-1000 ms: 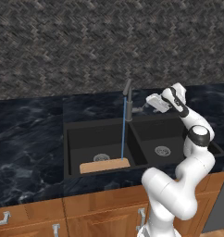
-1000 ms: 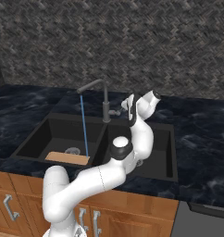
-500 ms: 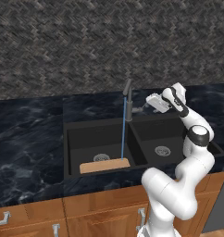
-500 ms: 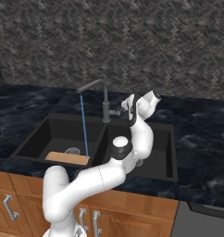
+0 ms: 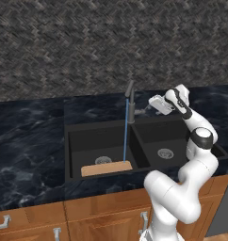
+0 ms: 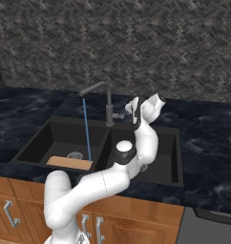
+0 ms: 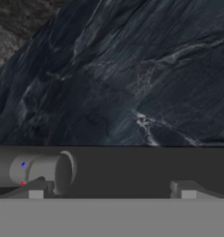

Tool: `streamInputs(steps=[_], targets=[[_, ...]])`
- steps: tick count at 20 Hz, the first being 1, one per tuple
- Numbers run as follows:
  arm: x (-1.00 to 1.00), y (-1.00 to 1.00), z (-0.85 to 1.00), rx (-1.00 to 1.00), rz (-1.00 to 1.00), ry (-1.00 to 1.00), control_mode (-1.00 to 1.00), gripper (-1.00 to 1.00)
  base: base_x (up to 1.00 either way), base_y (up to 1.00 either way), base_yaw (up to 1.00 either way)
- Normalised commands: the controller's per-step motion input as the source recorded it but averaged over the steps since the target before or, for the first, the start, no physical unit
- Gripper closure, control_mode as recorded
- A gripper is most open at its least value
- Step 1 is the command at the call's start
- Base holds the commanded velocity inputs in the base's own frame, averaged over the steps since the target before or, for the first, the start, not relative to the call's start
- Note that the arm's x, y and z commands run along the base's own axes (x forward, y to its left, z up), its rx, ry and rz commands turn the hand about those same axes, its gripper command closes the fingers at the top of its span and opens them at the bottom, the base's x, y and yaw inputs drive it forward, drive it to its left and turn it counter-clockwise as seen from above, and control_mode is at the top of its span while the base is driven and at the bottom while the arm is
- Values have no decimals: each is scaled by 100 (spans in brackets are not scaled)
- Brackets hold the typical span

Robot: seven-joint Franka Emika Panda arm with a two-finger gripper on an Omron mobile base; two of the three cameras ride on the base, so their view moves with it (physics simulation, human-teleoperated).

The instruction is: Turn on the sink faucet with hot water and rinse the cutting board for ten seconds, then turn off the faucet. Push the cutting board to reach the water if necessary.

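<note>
Glossy white robot arm of rounded tubular segments, dark grey caps at its joints, pale boxy hand, gripper with two small dark fingertips

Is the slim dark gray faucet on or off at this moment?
On. A thin light-blue water stream falls from the slim dark gray faucet's spout to the light tan wooden cutting board in the larger basin.

Dark marbled countertop (black sink set in) over wooden cabinets.

Cutting board in sink's larger basin at front wall, water landing on it, faucet behind divider.
</note>
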Motion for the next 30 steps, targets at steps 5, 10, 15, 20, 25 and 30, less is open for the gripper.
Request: streamInputs(steps=[5,10,15,20,25,30], targets=[[0,21,-27,0,0,0,-100,-100,0,0,0],[0,27,-30,0,0,5,-100,-100,0,0,0],[0,28,-27,0,0,3,-100,-100,0,0,0],[0,28,-27,0,0,3,-100,-100,0,0,0],[0,27,-19,0,0,1,-100,-100,0,0,0],[0,27,-21,0,0,1,-100,-100,0,0,0]])
